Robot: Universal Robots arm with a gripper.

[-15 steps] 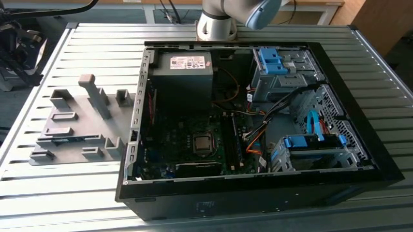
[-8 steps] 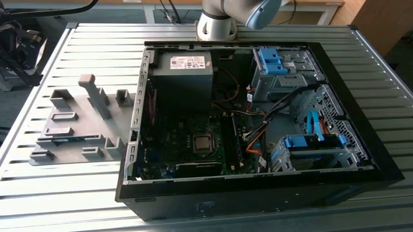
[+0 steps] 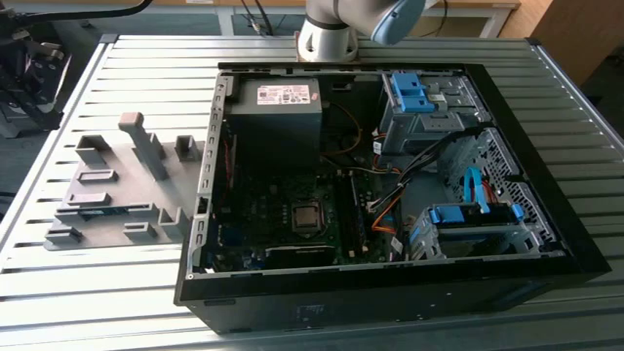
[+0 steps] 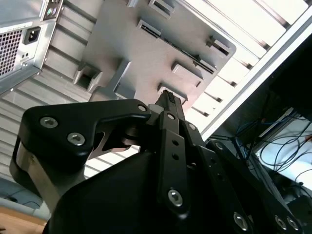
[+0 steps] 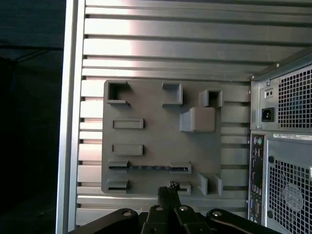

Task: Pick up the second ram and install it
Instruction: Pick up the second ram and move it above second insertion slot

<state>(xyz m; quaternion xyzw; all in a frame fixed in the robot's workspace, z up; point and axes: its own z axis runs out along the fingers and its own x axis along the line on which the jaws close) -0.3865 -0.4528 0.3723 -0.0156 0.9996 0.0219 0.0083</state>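
The second ram [image 5: 148,167] is a thin blue-green stick lying on edge between two grey holder blocks on the grey holder plate [image 5: 156,131]. In the exterior view the ram [image 3: 99,212] rests on that plate [image 3: 122,194], on the table beside the open computer case [image 3: 390,183]. My gripper [image 5: 168,189] hovers high above the plate's edge, close to the ram but well clear of it. Its black fingers [image 4: 168,100] are pressed together, shut, with nothing between them.
The motherboard with its processor socket [image 3: 307,217] lies in the case floor. The power supply [image 3: 278,102], blue-latched drive cages [image 3: 414,91] and loose cables [image 3: 390,197] crowd the case. A tall grey post [image 3: 146,146] stands on the plate. The arm's base [image 3: 326,36] is behind the case.
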